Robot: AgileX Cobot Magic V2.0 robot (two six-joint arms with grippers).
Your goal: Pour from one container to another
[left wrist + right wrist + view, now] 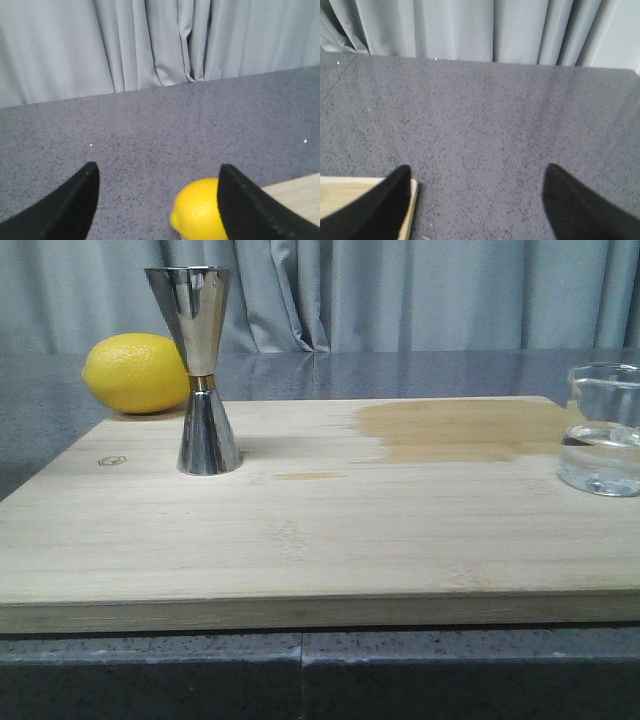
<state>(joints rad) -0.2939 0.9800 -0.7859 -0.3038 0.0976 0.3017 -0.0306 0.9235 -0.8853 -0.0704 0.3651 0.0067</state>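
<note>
Now the glass beaker (602, 430) stands upright on the wooden board (320, 540), at the board's right edge, with clear liquid in its bottom and a damp stain (460, 430) beside it. Well apart, toward the board's left, stands the steel jigger (205, 370); a lemon (137, 373) lies just behind it on the grey table (150, 135). Left pincer (157, 200) and right pincer (477, 200) both gape wide, holding nothing.

Staged bar-prep tabletop: wooden board (300, 540), speckled grey counter (485, 115), grey curtain (420, 290) backdrop.
</note>
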